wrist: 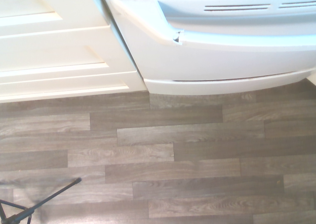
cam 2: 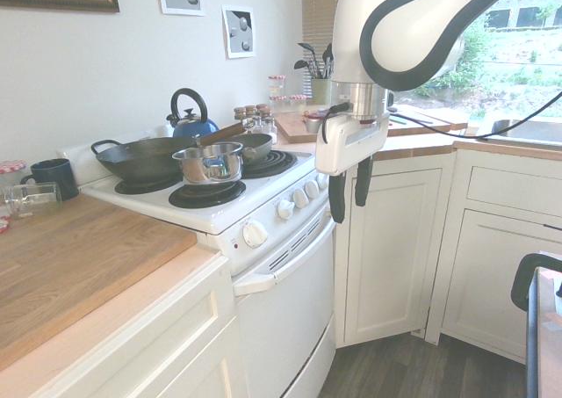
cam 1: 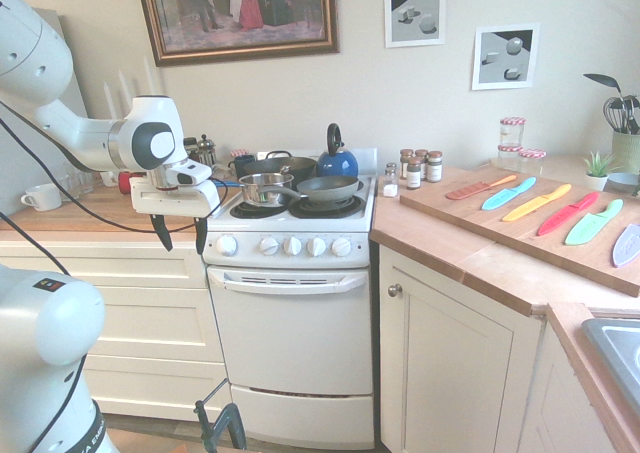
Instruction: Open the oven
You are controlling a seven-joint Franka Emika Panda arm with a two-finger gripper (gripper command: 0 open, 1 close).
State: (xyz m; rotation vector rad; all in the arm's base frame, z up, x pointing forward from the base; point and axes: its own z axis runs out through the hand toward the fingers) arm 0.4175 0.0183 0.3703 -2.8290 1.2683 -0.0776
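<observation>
Between the cream drawers (cam 1: 148,315) and the cream cupboard door (cam 1: 452,358) stands the white oven (cam 1: 295,333). Its big door is closed. Near the top of the door is a wide curved white handle (cam 1: 290,285). Five white knobs (cam 2: 255,234) sit in a row above it. The robot's gripper (cam 2: 350,212) is up in the air in front of the oven, pointing down. Its two dark fingers are wide apart, and nothing is between them. It is not touching the handle.

On top of the oven are black hob rings (cam 2: 206,194). A shiny silver pot (cam 2: 209,164) sits at the front. A big dark wok (cam 2: 140,159) is behind it, and a gray frying pan (cam 1: 328,189) is beside the pot. A blue kettle (cam 1: 338,165) with a black handle sits at the back.

On one side, a white mug (cam 1: 42,197) rests on the wooden counter (cam 2: 83,257). On the other side, little spice jars (cam 1: 414,170) stand close together. Next to them is a wooden board (cam 1: 480,211) with six bright toy-colored knives (cam 1: 537,202) laid out in a row. They are orange, blue, yellow, red, green and purple. A small green plant (cam 1: 597,169) is in a white pot behind the board. Pictures (cam 1: 415,13) hang on the wall. The wrist view shows the front of the oven and the gray-brown wood-look floor (wrist: 197,150).
</observation>
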